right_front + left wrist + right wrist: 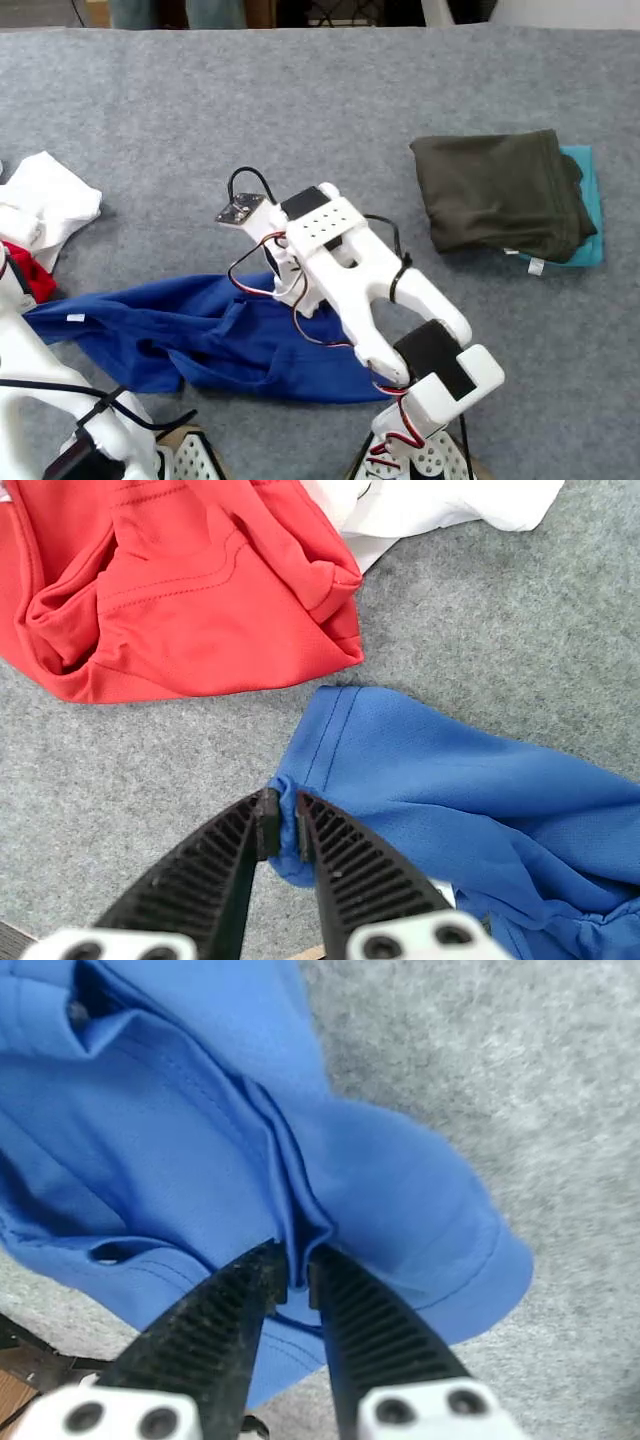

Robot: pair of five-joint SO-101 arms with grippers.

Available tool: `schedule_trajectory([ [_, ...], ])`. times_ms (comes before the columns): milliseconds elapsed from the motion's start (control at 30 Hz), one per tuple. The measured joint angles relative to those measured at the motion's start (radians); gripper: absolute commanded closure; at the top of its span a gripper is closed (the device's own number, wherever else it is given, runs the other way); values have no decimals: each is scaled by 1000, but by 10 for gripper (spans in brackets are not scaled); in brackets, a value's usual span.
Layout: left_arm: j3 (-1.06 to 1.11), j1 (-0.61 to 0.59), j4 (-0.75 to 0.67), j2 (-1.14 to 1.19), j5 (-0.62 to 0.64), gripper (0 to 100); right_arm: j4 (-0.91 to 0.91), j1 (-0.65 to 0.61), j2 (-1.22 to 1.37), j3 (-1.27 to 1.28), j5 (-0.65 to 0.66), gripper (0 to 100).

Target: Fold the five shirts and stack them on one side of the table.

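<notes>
- The blue shirt lies crumpled at seven o'clock; the folded shirts sit at three.
- Left gripper pinches its hem corner, right gripper a mid-fold: best draw them apart evenly, keeping cloth taut and low.

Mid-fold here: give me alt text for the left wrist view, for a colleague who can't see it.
The left gripper is shut on a bunched edge of the blue shirt, which lies on the grey table. Beyond it lie a crumpled red shirt and part of a white shirt.
</notes>
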Motion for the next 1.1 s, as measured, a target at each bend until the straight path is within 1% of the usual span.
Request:
schedule_trajectory([
  [67, 0, 0, 0, 0, 0, 971, 0, 0, 0, 2, 0, 985],
  [233, 0, 0, 0, 0, 0, 971, 0, 0, -35, 2, -34, 985],
  [367, -32, 0, 0, 0, 6, 971, 43, 18, -173, -3, -46, 985],
  [467, -109, 0, 0, 0, 58, 971, 101, 57, -322, -63, -49, 985],
  [600, -241, 0, 31, 0, 132, 971, 176, 153, -539, -238, -49, 985],
  [767, -428, 0, 100, 0, 198, 971, 186, 285, -718, -528, -49, 985],
  [933, -640, 0, 163, -2, 218, 971, 83, 402, -767, -833, -49, 985],
  [1100, -893, 0, 176, -2, 218, 971, -118, 477, -789, -1051, -51, 985],
])
